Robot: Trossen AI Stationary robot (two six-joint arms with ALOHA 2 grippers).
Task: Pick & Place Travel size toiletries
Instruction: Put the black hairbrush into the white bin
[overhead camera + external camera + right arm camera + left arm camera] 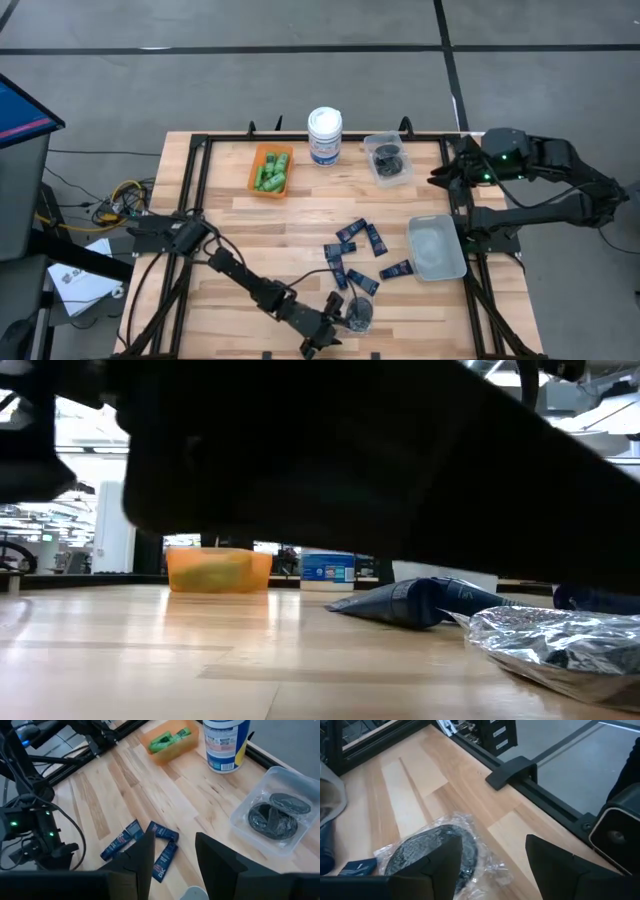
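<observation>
A black round disc in a clear crinkled packet (432,852) lies flat near the table's near edge (358,312). My left gripper (492,845) is open and low over it (335,318); one finger stands over the disc, the other over bare wood on its other side. Several navy tubes (355,250) lie scattered mid-table. Green bottles (271,172) fill the orange bin. More discs (274,815) sit in a clear bin. My right gripper (174,840) is open and hovers above the far right corner (440,178). My left gripper comes at the disc packet (470,862) slanting down from the table's left. One finger (440,865) covers part of the disc. I cannot tell whether it touches the packet, which lies flat on the wood.
At the far edge stand an orange bin (255,178), a white canister with a blue label (324,135) and a clear bin (388,158). An empty clear bin (436,247) sits on the right. Black frame rails (540,800) border the table. The low view is mostly blocked by a dark arm.
</observation>
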